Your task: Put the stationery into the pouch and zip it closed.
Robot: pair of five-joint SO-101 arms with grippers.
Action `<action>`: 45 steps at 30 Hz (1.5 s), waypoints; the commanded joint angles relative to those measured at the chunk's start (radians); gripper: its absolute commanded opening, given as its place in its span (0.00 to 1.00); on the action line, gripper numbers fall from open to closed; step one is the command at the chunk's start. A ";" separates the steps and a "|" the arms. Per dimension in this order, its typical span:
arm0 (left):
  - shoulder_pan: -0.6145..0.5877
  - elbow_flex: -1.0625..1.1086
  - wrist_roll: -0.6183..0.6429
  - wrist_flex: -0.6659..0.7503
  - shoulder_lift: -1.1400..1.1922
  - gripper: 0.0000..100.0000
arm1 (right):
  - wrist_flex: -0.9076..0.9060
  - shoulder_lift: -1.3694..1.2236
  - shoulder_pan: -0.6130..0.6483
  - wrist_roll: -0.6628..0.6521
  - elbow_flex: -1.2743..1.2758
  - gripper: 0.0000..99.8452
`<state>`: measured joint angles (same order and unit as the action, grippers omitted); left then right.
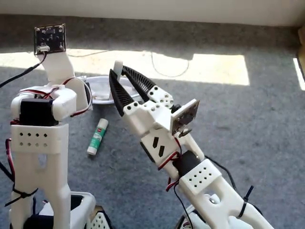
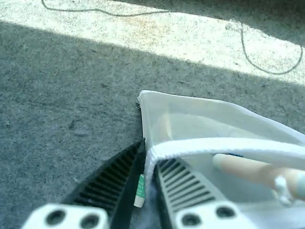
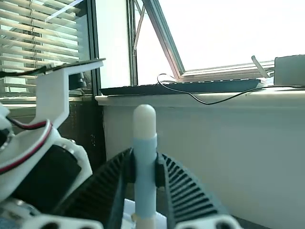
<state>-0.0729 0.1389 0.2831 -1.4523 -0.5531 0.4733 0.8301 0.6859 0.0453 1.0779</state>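
Observation:
A translucent white pouch lies on the grey carpet behind the arms. My left gripper is shut on the pouch at its zip edge, near one corner. My right gripper is raised above the pouch, shut on a pen with a light blue body and white tip that points upward and a cream lower end. A green-and-white glue stick lies on the carpet between the two arms and shows between the left fingers as well.
A thin cable trails across a sunlit strip of carpet beyond the pouch. Open carpet stretches to the right of the right arm. The left arm's white body is close beside the right gripper.

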 commanded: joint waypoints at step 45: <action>-0.352 -0.064 0.014 0.011 -0.018 0.01 | -1.122 0.188 0.117 0.173 -0.394 0.22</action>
<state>-0.3751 0.1389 0.2831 -1.4523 -0.5531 -0.6437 0.9958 0.7503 0.2079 0.7449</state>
